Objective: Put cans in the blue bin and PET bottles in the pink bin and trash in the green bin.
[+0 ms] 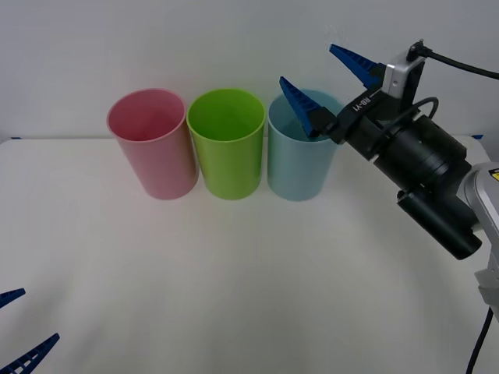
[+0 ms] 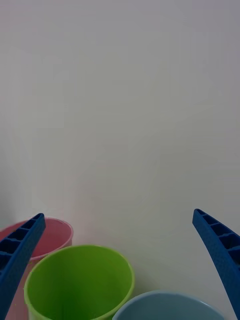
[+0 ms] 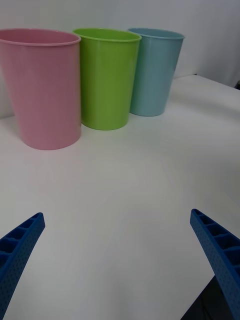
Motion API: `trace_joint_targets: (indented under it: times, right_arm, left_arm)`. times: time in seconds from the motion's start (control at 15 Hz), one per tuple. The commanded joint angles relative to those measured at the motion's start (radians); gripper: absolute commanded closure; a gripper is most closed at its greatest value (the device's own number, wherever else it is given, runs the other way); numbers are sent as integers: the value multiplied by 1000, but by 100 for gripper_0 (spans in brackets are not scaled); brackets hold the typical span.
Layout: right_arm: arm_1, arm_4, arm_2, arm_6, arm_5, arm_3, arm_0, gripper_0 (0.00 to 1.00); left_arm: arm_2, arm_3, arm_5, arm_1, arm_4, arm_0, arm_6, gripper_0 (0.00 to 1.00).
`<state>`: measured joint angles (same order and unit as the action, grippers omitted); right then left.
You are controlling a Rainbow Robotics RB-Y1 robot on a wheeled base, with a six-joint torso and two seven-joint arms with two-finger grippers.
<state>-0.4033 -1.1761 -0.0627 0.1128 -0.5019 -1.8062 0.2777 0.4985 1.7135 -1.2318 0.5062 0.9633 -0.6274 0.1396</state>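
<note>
Three tall bins stand in a row at the back of the white table (image 1: 234,280): the pink bin (image 1: 153,144) on the left, the green bin (image 1: 227,142) in the middle, the blue bin (image 1: 299,156) on the right. My right gripper (image 1: 331,82) hovers open just above the blue bin's rim, with nothing between its fingers. In the right wrist view the blue bin (image 2: 170,307), green bin (image 2: 80,280) and pink bin (image 2: 55,235) lie below the spread fingers. My left gripper (image 1: 19,331) rests open low at the near left edge. No can, bottle or trash is in view.
A plain white wall (image 1: 195,47) rises right behind the bins. In the left wrist view the pink bin (image 3: 42,90), green bin (image 3: 107,77) and blue bin (image 3: 155,70) stand beyond a wide stretch of bare table (image 3: 125,190).
</note>
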Motion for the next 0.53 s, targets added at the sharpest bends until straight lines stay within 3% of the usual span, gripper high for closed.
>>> trace_joint_targets:
  times: [0.07,0.53]
  right_arm:
    - [0,36,69,-1,-130,-44,-64,0]
    - [-32,41,192,-10,-428,-110,-281,0]
  left_arm:
    - [0,0,0,0,0,0,0,0]
    - [0,0,0,0,0,0,0,0]
